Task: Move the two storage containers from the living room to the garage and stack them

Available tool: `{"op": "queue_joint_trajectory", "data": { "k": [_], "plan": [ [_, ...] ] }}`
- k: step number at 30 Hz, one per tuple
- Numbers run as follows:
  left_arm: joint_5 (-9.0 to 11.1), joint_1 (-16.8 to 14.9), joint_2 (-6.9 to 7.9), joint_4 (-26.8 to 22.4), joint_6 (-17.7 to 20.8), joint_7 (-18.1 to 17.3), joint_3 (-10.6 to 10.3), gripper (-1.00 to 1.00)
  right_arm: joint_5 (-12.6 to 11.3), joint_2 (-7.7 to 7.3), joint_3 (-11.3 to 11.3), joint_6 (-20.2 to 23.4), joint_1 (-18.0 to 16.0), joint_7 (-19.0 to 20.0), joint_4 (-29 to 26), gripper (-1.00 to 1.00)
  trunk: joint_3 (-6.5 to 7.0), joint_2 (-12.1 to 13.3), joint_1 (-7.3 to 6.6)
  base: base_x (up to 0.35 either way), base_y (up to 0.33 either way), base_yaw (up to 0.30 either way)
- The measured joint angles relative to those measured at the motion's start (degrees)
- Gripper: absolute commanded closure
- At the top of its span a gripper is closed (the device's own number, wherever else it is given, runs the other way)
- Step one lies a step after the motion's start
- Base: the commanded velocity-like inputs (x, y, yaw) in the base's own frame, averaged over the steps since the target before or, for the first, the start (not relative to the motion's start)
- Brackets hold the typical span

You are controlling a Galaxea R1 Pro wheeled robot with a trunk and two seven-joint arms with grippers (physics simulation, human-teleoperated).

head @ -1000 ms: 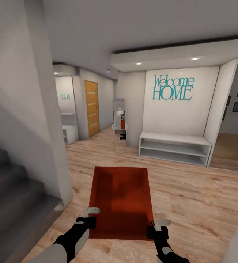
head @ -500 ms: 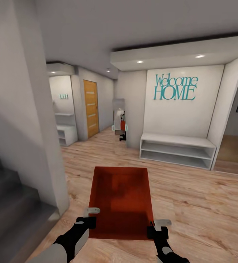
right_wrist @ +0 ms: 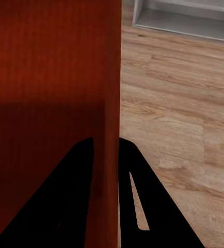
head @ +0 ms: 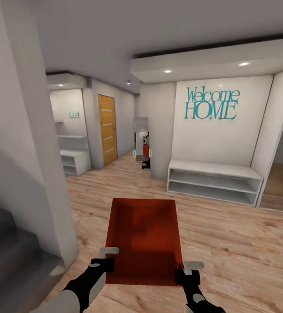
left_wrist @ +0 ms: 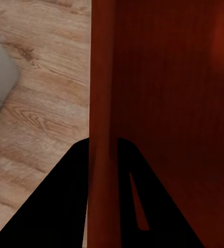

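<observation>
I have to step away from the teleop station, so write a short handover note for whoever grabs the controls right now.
Left gripper: shut on the left wall of the storage container, one finger either side of the wall in the left wrist view.
Right gripper: shut on the container's right wall the same way.
The container is carried in front of the robot, above a light wood plank floor in a hallway; a white shelf bench and a Welcome HOME wall sign lie ahead on the right, stairs on the left.
Done: one container is picked up.
Left: reach the garage, set it down, fetch the other one and stack it.
</observation>
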Motion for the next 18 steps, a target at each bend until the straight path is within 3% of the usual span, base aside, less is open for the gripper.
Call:
{"op": "queue_joint_trajectory", "data": {
  "k": [18],
  "plan": [
    [-0.14, 0.01, -0.05, -0.03, -0.01, 0.00, 0.10, 1.00, 0.41, -0.05, -0.33, -0.04, 0.00, 0.06, -0.01, 1.00, 0.00, 0.00, 0.00, 0.322, 0.000, 0.000]
  ]
}}
